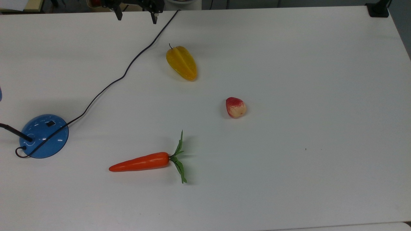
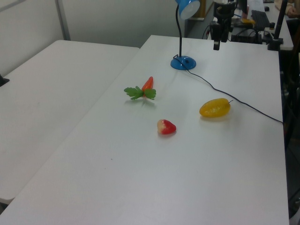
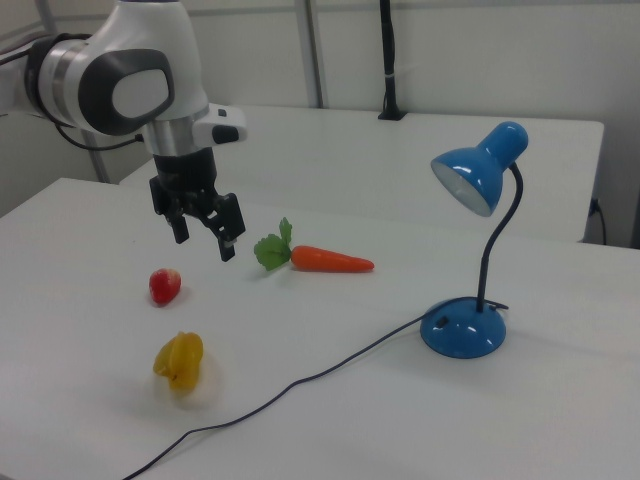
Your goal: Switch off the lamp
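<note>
The gripper [image 3: 204, 238] hangs above the white surface [image 1: 289, 160] with its fingers [image 1: 154, 17] spread wide and nothing between them, well apart from the lamp [image 3: 463, 325]. The lamp stands upright, its blue base [image 1: 43, 136] at the top view's left edge, a black rocker switch [image 1: 50, 123] on the base. Its cord [image 1: 128, 67] snakes past a yellow starfruit [image 1: 181, 63]. A carrot [image 1: 144, 162] and a red-and-cream fruit [image 1: 235, 107] lie apart nearby.
</note>
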You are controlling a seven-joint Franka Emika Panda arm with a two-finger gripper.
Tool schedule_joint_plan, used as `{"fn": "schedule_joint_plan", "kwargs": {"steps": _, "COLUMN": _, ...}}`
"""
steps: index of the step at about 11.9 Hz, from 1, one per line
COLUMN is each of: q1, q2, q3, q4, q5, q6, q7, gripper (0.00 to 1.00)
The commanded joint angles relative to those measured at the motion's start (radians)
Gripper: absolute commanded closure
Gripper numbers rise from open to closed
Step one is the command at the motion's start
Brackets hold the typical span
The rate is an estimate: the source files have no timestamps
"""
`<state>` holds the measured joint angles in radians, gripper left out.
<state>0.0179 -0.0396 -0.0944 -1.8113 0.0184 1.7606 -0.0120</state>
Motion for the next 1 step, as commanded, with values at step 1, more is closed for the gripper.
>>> {"fn": "schedule_joint_plan", "kwargs": {"steps": 1, "q1": -0.016, "q2": -0.016, "q3": 0.028, "q4": 0.000, "q5": 0.005, "q6": -0.038, "q7": 0.001, "gripper": 0.00}}
